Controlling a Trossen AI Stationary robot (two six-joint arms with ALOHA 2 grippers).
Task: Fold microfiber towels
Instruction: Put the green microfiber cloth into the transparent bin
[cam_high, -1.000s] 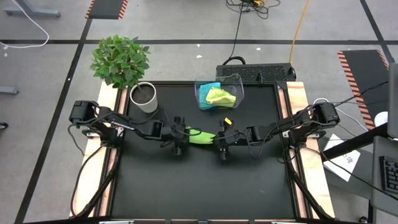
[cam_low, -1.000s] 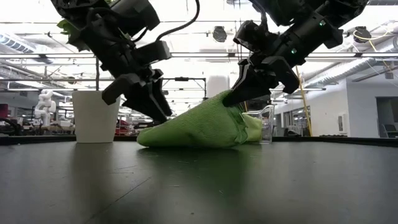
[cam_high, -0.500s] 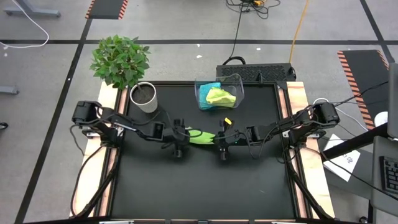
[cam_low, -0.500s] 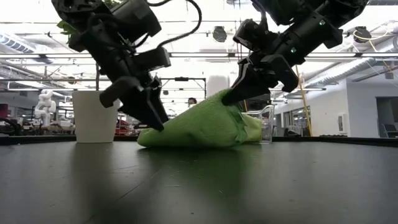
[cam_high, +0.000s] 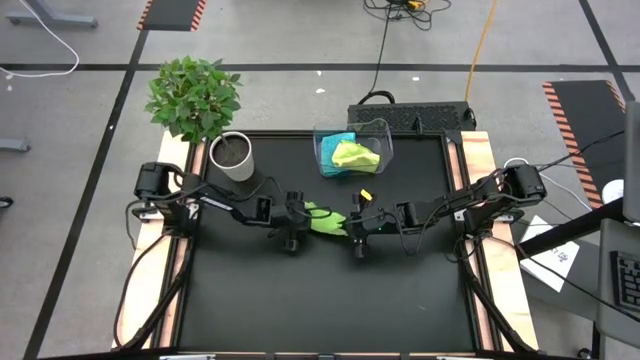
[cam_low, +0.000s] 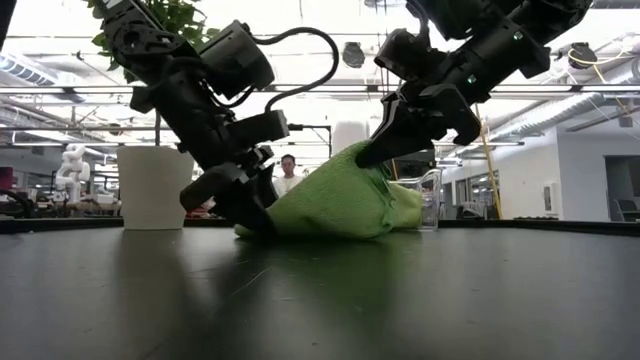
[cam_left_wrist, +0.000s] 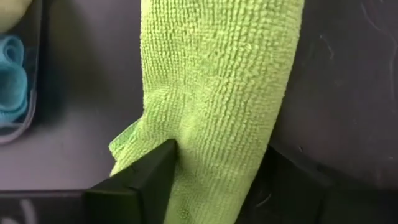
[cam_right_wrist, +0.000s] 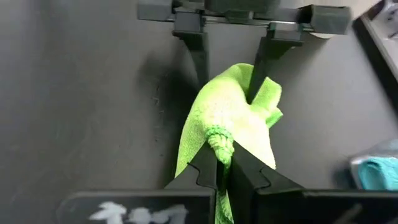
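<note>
A lime-green microfiber towel (cam_high: 325, 220) lies bunched at the table's middle. Its right end is raised and its left end (cam_low: 300, 222) rests on the table. My right gripper (cam_low: 368, 158) is shut on the raised end. My left gripper (cam_low: 255, 220) is down at the table, open, its fingers on either side of the towel's left end (cam_left_wrist: 211, 93). A clear bin (cam_high: 385, 135) at the far edge holds a turquoise towel (cam_high: 335, 140) and a second lime-green towel (cam_high: 355, 155). My left gripper's one finger (cam_left_wrist: 163, 163) lies against the side of the towel's left end, which rests on the table between the open fingers; whether the other finger touches, I cannot tell. The fingers slant down from the table's left. My right gripper pinches a bunched fold at the towel's right end (cam_right_wrist: 219, 135) between its two fingers. The fingers slant down from the table's right. That end is held above the table, and the cloth slopes down from it to the left end on the table.
A white pot (cam_high: 231, 157) with a leafy plant stands at the far left of the table. A black box (cam_high: 410, 117) sits beyond the far edge. A person (cam_low: 288, 172) stands far off in the room. The near half of the black mat (cam_high: 320, 300) lies bare.
My left gripper has sunk toward the table and moved right to the towel's left end, which now lies between its fingers. My right gripper and the raised end have stayed where they were.
</note>
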